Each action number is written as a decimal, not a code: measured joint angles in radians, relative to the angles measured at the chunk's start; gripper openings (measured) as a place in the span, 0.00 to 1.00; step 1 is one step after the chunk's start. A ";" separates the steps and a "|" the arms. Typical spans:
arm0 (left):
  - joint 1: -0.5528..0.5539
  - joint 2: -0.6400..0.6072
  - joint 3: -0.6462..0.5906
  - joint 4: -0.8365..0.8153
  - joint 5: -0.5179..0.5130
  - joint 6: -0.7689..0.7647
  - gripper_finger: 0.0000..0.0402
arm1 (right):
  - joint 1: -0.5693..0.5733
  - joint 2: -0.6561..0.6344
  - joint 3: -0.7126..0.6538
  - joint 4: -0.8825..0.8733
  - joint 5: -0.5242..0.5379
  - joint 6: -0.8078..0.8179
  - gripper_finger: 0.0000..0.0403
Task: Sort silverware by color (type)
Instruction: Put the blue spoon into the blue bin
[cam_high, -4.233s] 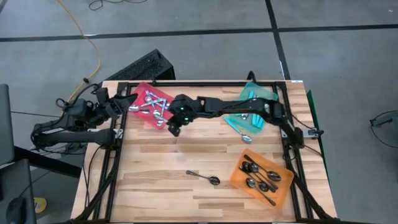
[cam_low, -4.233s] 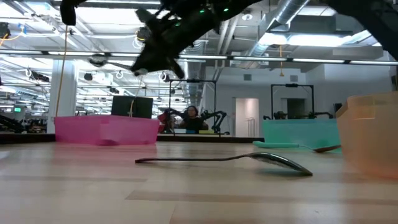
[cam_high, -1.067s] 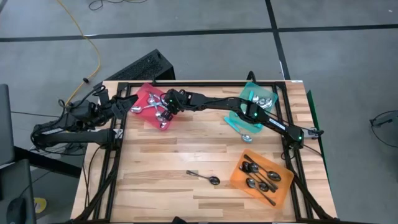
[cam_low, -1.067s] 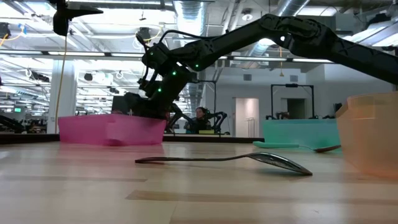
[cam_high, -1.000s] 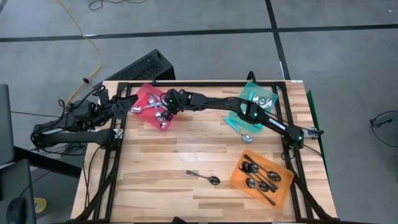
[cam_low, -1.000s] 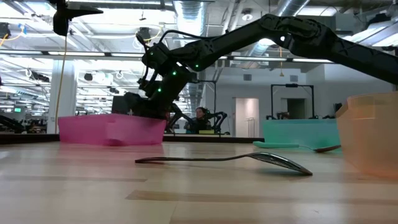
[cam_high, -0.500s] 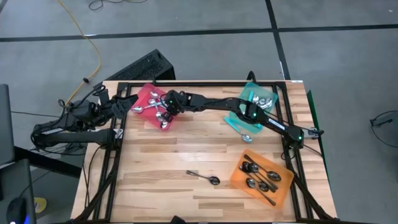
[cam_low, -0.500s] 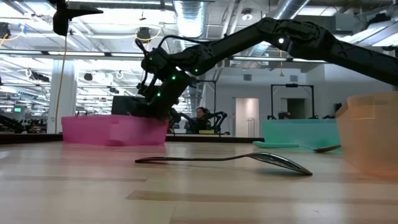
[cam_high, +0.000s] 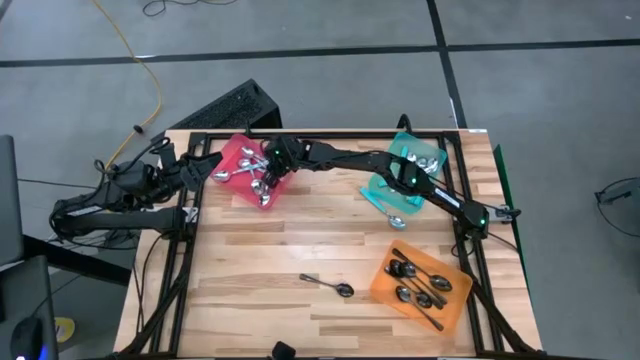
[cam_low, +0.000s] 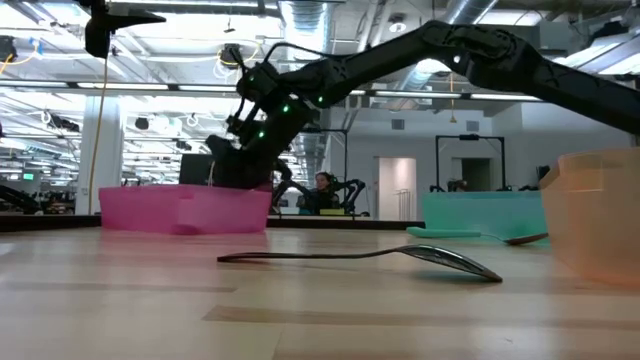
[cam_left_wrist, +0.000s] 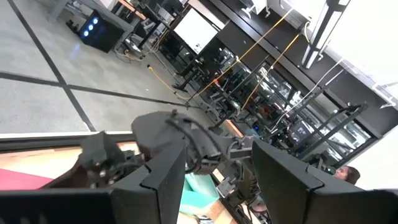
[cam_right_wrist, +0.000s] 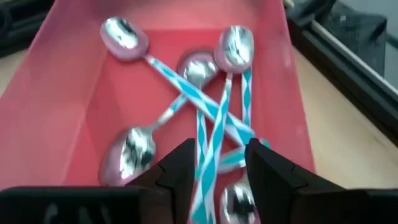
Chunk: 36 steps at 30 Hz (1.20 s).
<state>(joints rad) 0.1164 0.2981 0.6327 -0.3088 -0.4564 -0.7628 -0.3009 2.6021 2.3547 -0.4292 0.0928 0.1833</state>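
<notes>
lighting: bright, even, from overhead ceiling strips in the low view's upper frame. shadows: faint. glare: on spoons (cam_right_wrist: 186, 118). blur: right wrist view soft; fingers (cam_right_wrist: 180, 168) defocused.

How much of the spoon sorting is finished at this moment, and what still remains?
Mostly done. The red tray holds teal-handled spoons, the orange tray holds dark spoons, and the teal tray holds a few spoons too. The right gripper hangs open over the red tray, holding nothing. Left: one spoon mid-table and another beside the teal tray. The left gripper waits open at the table's left edge.
</notes>
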 joint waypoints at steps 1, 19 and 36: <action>0.000 0.000 0.000 0.000 0.000 0.000 0.42 | -0.003 -0.010 0.000 -0.017 -0.001 0.000 0.42; 0.000 0.000 0.000 -0.046 0.001 0.014 0.42 | -0.076 -0.435 0.002 -0.500 0.042 -0.208 0.41; 0.000 0.308 0.000 -0.045 0.248 0.035 0.42 | -0.002 -0.772 -0.073 -1.137 0.030 -0.088 0.41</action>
<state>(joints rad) 0.1162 0.6056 0.6331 -0.3538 -0.2088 -0.7273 -0.3033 1.8304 2.2816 -1.5667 0.1231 0.0958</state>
